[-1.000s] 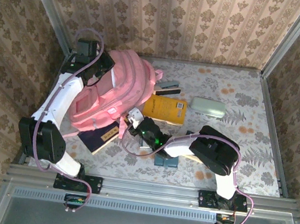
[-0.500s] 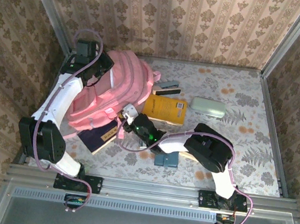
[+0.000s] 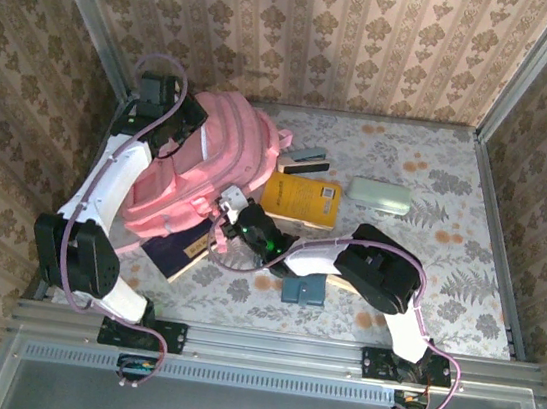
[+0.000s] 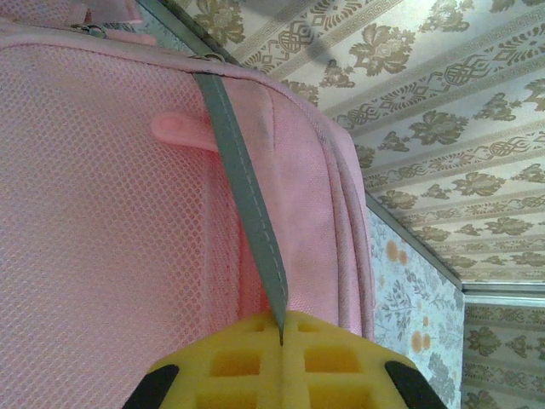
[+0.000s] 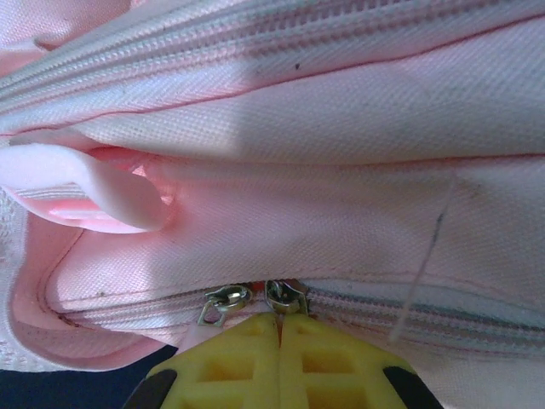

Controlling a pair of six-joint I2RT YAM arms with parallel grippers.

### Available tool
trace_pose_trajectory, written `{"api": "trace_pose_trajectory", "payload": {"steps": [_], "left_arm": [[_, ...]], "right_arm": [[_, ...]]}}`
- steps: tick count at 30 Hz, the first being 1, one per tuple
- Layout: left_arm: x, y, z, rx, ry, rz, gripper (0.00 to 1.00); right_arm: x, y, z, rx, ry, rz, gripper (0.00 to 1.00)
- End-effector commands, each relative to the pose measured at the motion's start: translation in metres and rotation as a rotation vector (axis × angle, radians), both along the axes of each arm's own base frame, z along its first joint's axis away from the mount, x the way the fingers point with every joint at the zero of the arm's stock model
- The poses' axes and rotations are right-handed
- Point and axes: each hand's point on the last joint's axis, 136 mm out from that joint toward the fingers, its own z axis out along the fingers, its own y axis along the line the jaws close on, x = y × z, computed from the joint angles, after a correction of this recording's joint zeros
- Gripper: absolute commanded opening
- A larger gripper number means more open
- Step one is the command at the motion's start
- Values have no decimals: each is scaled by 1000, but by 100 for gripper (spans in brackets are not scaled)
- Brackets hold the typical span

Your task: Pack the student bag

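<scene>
Pinching a grey strap (image 4: 247, 204) at the tips of the left gripper (image 4: 281, 334), pressed together, with the student bag (image 4: 102, 221) just beyond. Pressing tip to tip on the right gripper (image 5: 278, 328), touching two zip sliders (image 5: 285, 295) directly ahead; cannot tell whether pinching one.

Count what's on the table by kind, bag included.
Bags: 1, the student bag
Books: 2, a yellow book and a dark book
Cases: 1, a pale green case
Small teal things: 2, teal item by the bag, teal block
Black and cream blocks: 1, beside the teal item by the bag
Total: at least 7 that I can make out
</scene>
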Motion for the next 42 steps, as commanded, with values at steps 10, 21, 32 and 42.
{"api": "trace_pose_trajectory", "payload": {"steps": [10, 21, 32, 42], "left_arm": [[-1, 9, 54, 14, -174, 15, 0], [-2, 12, 55, 17, -179, 23, 0], [-4, 12, 55, 8, -180, 23, 0], [-4, 14, 60, -3, -186, 37, 0]], "right_arm": [[9, -35, 8, -41, -34, -52, 0], [5, -46, 9, 19, 1, 10, 16], [10, -50, 8, 4, -1, -18, 21], [-12, -56, 19, 63, -36, 19, 27]]}}
